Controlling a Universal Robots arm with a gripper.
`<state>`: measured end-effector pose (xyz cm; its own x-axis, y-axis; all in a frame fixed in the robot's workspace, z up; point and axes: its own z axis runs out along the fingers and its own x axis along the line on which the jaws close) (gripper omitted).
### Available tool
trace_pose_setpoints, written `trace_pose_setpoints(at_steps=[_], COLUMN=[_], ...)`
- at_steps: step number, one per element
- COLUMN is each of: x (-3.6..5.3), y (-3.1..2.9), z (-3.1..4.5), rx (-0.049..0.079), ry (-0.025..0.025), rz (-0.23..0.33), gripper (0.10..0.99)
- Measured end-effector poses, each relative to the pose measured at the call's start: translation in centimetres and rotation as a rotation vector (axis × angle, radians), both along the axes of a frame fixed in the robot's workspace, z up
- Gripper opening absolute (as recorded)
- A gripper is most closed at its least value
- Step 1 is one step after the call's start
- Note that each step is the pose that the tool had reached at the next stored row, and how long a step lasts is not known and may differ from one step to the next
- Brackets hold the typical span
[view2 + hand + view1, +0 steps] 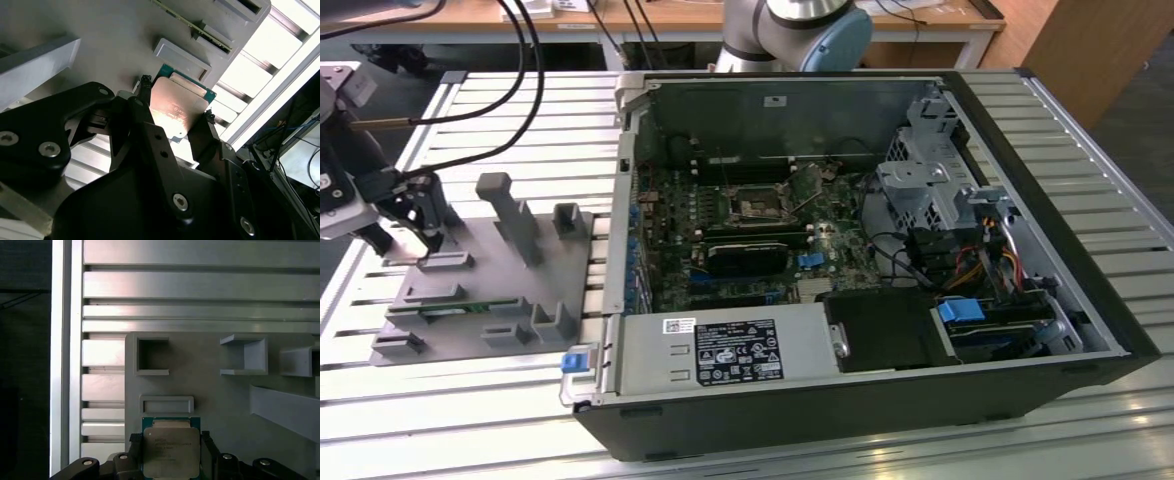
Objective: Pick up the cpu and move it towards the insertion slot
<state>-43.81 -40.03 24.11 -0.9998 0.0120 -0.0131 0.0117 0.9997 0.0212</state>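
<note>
The cpu [171, 452] is a small square chip with a silvery top and a green edge. In both wrist views it sits between my black fingers [134, 446], which press on two opposite sides. My gripper [171, 460] is shut on the cpu [181, 106] over the grey fixture [220, 395], and I cannot tell whether the chip is clear of its surface. In the exterior view my gripper [411, 215] is at the left, over the fixture [480, 290]. The insertion slot [757, 208] lies on the motherboard inside the open computer case, near the exterior view's middle.
The grey fixture has upright posts [503, 205] and recesses [151, 356], and a green memory stick [454, 308] lies in it. The case wall [630, 190] stands between the fixture and the motherboard. Black cables [520, 90] hang at the back on the exterior view's left, above the slatted aluminium table [881, 450].
</note>
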Motion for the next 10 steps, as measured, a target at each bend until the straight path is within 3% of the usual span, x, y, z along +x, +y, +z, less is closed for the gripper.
trace_pose_setpoints(at_steps=[10], x=[0.00], y=[0.00], z=[0.31], rx=[0.000], ry=[0.0000], rz=[0.000], gripper=[0.541])
